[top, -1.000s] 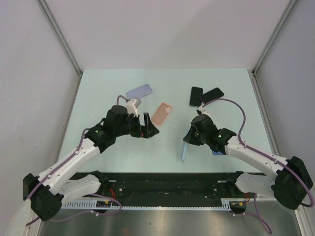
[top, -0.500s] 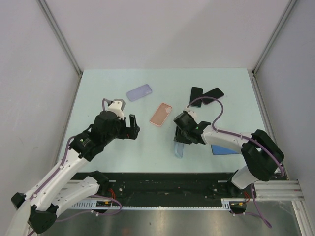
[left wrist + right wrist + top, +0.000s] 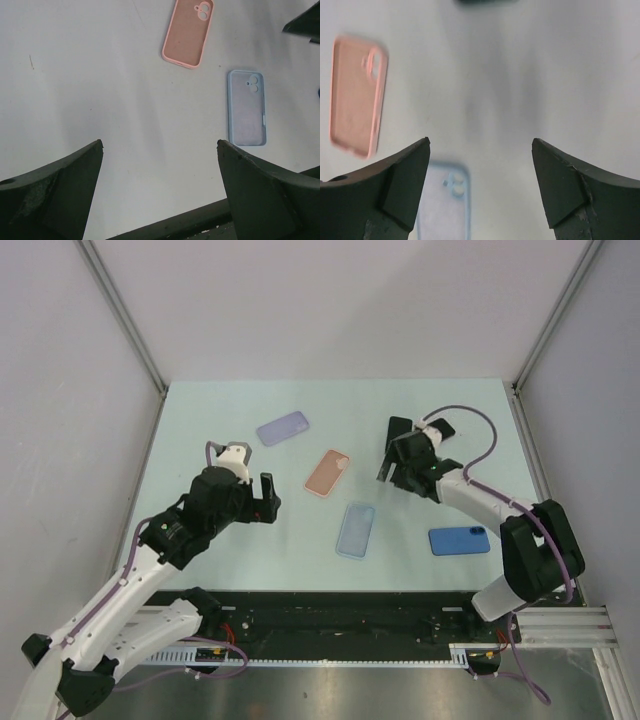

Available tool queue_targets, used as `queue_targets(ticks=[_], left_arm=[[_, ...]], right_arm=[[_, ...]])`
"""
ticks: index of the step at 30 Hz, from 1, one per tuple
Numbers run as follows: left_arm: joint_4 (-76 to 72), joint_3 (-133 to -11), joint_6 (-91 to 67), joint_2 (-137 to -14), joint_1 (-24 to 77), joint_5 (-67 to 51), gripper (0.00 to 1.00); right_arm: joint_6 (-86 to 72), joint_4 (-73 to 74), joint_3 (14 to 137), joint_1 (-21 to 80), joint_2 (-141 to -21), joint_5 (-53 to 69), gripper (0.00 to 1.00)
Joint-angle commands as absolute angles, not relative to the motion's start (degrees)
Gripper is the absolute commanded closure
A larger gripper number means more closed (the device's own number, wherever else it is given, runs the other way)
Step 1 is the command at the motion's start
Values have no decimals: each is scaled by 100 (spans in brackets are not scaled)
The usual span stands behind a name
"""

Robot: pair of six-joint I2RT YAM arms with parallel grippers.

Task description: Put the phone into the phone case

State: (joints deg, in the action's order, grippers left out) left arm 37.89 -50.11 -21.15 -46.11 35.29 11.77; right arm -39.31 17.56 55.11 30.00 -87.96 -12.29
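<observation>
We see the left gripper (image 3: pixel 160 150) with its jaws spread wide and nothing between them, only bare table (image 3: pixel 100 75) underneath. Past its fingertips in the left wrist view lie 2 cases, both flat: the pink case (image 3: pixel 189 32) farther off, and the blue case (image 3: pixel 246 107) nearer and to the right, with its camera cutout at the far end.

The right gripper (image 3: pixel 480 145) also stands wide and holds nothing. Its own view is blurred, yet we make out the pink case at the left, the blue case low between the fingers, and a dark edge at the top.

From above, the right gripper hangs over the far right of the table, just beside 2 black phones (image 3: pixel 399 430). The blue case lies apart from it, nearer the front, between the 2 arms. The blue phone (image 3: pixel 459 540) lies flat to the right of the blue case, near it but not touching, and not in any case. A lilac case (image 3: pixel 283 428) lies beyond the left gripper.
</observation>
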Motion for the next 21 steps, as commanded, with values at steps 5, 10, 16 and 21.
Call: queue_targets(ticks=[5, 10, 16, 21], left_arm=[[3735, -4957, -1995, -4439, 3524, 1072, 0], [3709, -4948, -1978, -4368, 3516, 1116, 0], [3700, -4948, -1960, -4351, 3524, 1142, 0], [3700, -4948, -1969, -4351, 3524, 1116, 0]], right_arm=[[-2611, 545, 6608, 2163, -9710, -2048, 12], [-2793, 965, 7678, 1917, -10720, -2547, 10], [-4199, 2143, 8726, 1468, -11652, -3604, 8], [-4710, 3362, 10228, 1397, -12549, -3875, 7]])
